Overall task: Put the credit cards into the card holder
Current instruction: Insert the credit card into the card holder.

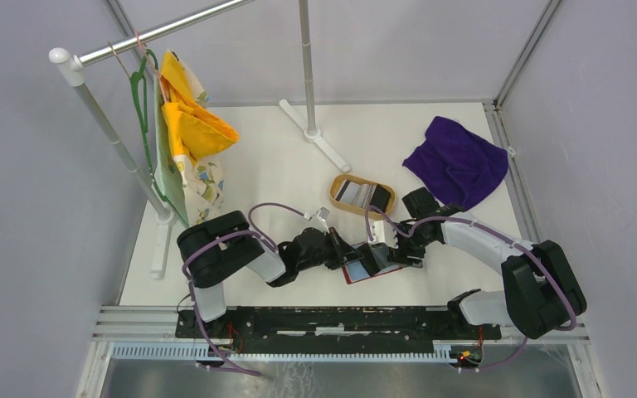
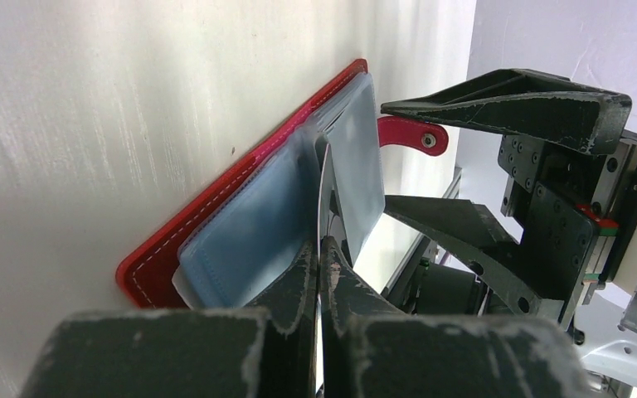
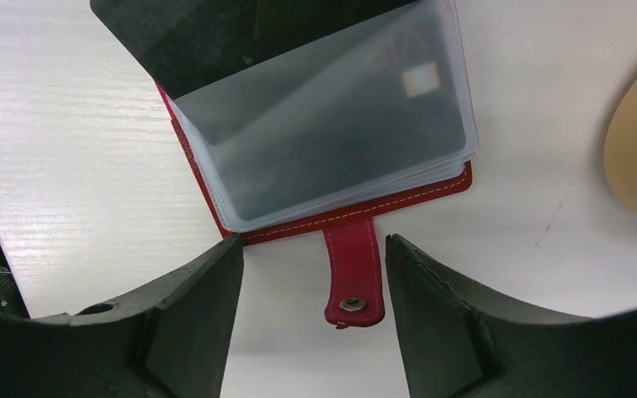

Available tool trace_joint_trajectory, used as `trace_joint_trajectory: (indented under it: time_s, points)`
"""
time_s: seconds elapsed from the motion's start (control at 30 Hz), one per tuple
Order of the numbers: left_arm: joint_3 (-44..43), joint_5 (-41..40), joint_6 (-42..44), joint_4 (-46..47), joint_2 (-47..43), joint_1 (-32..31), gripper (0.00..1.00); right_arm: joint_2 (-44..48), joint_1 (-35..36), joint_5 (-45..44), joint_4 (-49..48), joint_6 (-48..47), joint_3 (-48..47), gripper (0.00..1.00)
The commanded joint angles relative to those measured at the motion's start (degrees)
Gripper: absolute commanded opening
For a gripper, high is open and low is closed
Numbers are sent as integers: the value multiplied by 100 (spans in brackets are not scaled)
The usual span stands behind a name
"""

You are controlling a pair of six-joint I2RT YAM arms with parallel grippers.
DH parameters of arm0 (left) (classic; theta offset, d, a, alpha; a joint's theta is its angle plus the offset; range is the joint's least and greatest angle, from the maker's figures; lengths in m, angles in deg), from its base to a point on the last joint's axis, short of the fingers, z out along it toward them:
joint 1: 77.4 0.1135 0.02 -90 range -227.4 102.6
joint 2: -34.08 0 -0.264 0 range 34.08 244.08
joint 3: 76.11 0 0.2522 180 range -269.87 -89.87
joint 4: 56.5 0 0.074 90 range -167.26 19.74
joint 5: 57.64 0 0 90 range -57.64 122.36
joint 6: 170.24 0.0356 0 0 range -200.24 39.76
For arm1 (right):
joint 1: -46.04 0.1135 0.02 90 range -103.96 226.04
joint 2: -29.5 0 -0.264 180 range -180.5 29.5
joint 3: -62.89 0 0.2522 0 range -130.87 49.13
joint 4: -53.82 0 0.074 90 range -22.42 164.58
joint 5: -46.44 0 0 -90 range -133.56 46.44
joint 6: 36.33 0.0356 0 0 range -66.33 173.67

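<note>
The red card holder (image 1: pixel 355 274) lies open on the table near the front, its clear sleeves fanned up (image 3: pixel 340 124). My left gripper (image 2: pixel 322 249) is shut on a thin card (image 2: pixel 324 186), seen edge-on, whose far end is in among the sleeves. In the right wrist view this card (image 3: pixel 216 33) is black and sits partly inside a sleeve. My right gripper (image 3: pixel 311 245) is open, low over the table, with its fingers on either side of the holder's snap tab (image 3: pixel 352 278) and not touching it. More cards (image 1: pixel 358 193) lie in the tan tray.
The tan oval tray (image 1: pixel 336 192) stands just behind the holder. A purple cloth (image 1: pixel 458 162) lies at the back right. A clothes rack with a yellow garment (image 1: pixel 187 124) stands at the left, and its pole base (image 1: pixel 313 133) sits mid-back.
</note>
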Motion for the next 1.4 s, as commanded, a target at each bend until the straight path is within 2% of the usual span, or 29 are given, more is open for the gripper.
trace_joint_trajectory:
  time_s: [0.0,0.57,0.83,1.37]
  points:
    - [-132,142,-187,-177,143,-15,2,-83,-4,-93,155,-103,43,69]
    - [-347,417,-170,-120,377,22,2,-70,-7,-74,155,-106,44,69]
    - [-26,308,-301,-93,134,22,2,-80,-3,-81,147,-97,52,69]
    - [-10,354,-389,-296,45,28,2,-101,-2,-102,138,-84,52,69]
